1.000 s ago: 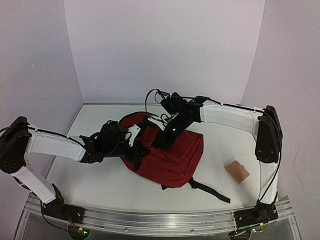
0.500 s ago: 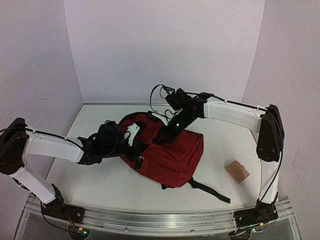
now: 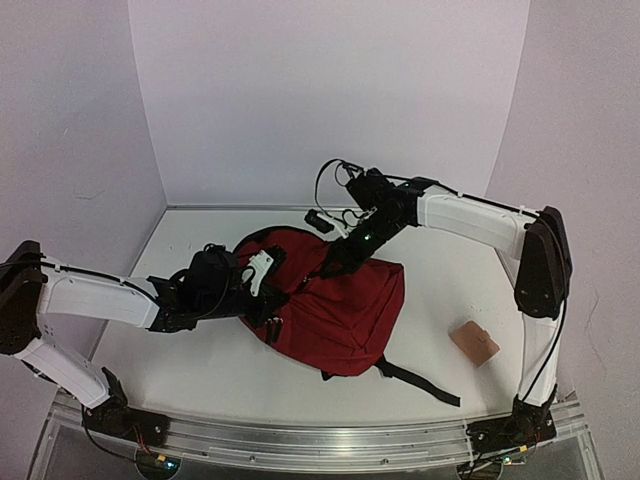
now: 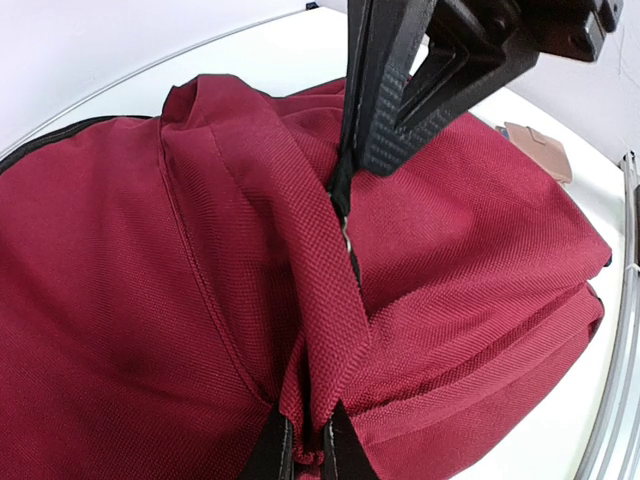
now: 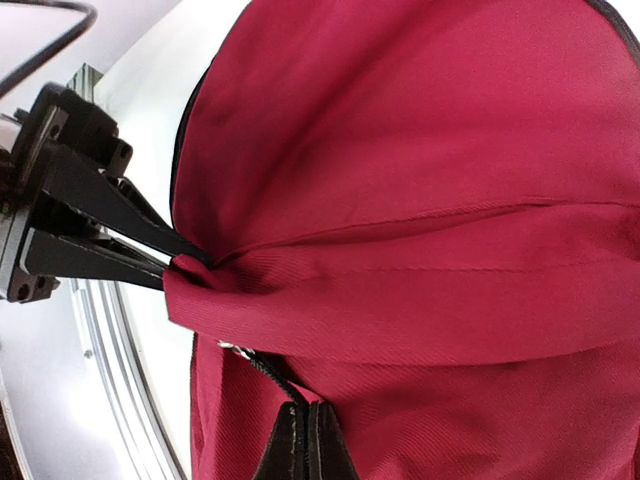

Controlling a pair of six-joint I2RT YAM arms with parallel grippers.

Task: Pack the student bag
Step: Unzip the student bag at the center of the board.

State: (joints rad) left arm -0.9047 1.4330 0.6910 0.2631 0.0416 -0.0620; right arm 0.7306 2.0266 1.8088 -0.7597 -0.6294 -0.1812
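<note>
The student bag point(image 3: 340, 315) is a dark red backpack lying on the white table, and it also fills the left wrist view point(image 4: 140, 300) and the right wrist view point(image 5: 450, 150). My left gripper point(image 3: 270, 300) is shut on a raised fold of the bag's red fabric point(image 4: 320, 330), its fingertips point(image 4: 275, 450) pinching the fold from both sides. My right gripper point(image 3: 336, 264) is shut on the black zip pull point(image 5: 262, 372) just beyond that fold. In the left wrist view the right gripper's black fingers point(image 4: 400, 100) come down onto the zip pull point(image 4: 341, 195).
A small tan wallet-like item point(image 3: 474, 342) lies on the table to the right of the bag. One black strap point(image 3: 420, 383) trails from the bag toward the near edge. Pale walls close in the back and both sides. A metal rail point(image 3: 300, 435) runs along the front.
My left gripper has closed on the fold of bag fabric. The right arm has drawn up and back to the right with the zip pull, lifting the bag's top.
</note>
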